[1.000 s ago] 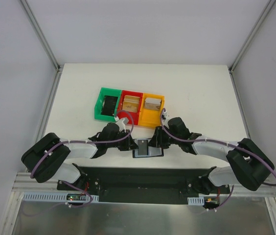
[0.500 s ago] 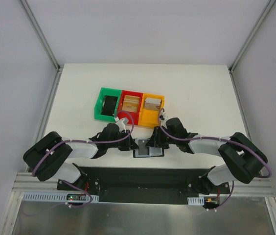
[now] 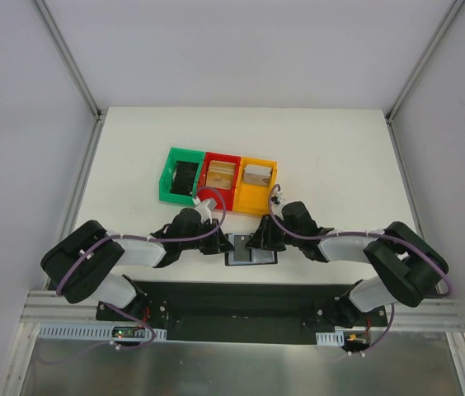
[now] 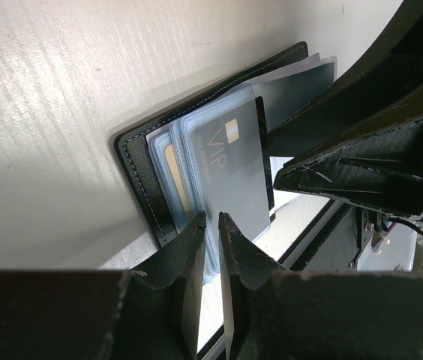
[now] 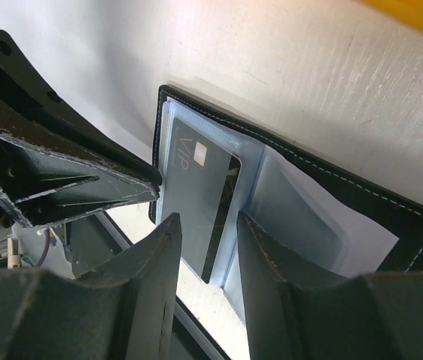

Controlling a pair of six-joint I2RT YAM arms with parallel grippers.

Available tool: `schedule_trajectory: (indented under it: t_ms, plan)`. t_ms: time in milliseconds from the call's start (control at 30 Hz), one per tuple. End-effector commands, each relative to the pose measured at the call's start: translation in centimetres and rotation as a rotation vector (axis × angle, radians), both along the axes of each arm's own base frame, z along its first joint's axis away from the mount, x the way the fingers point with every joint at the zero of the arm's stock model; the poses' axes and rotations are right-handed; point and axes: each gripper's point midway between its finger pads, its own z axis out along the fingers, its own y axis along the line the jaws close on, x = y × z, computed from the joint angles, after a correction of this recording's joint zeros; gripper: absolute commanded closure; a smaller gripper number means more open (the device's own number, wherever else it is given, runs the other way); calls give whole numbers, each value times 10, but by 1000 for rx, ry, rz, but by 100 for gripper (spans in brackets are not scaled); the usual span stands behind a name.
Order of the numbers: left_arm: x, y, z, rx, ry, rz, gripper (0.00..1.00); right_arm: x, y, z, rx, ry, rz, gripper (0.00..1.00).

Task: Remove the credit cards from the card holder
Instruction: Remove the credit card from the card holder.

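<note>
From the top camera I see the card holder [image 3: 251, 250] lying open near the front edge of the white surface [image 3: 340, 165], in front of the coloured bins [image 3: 220, 180]. My left claw [image 3: 221, 245] and right claw [image 3: 257, 239] meet over it.

On the left wrist, the fingers [image 4: 193, 247] are nearly together, pinching the edge of the holder's clear sleeve [image 4: 168, 161] (a tan card [image 4: 174, 169] sits inside it).

On the right wrist, the jaws stand apart, straddling the end of the grey VIP card [image 5: 200, 202], which lies in the holder's clear sleeve.
</note>
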Motion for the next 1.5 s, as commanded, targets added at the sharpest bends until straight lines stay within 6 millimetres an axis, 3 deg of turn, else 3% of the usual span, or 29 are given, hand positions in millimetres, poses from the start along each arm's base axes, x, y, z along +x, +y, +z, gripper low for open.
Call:
schedule_trajectory:
  t_ms: [0, 767, 1467]
  plan:
    - [-8, 12, -21, 71, 34, 21, 88, 3, 7, 11, 83, -10, -3, 62]
    - [-9, 17, -29, 105, 47, 67, 100, 4, 6, 16, 261, 51, -80, 62]
    - [-9, 21, -32, 124, 45, 95, 100, 9, -1, 19, 361, 64, -143, 66]
